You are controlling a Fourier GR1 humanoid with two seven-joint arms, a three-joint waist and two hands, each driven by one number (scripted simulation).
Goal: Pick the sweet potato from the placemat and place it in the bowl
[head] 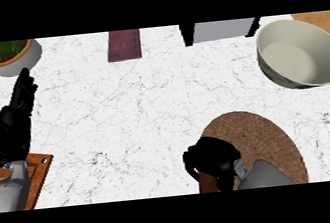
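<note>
A brown oval placemat (pixel 270 136) lies at the lower right of the white marble counter. My right hand (pixel 213 160) sits over its left edge, fingers curled down round the sweet potato (pixel 207 181). Only an orange-brown end of it shows beneath the hand. A large off-white bowl (pixel 324 43) stands at the far right, beyond the placemat, with nothing in it. At the left edge my left hand (pixel 10 129) rests open with fingers pointing up, away from both.
A potted plant (pixel 5 54) stands in the far left corner. A dark red block (pixel 124 44) and a grey box (pixel 222 29) sit along the back edge. A wooden board (pixel 39 177) lies under my left forearm.
</note>
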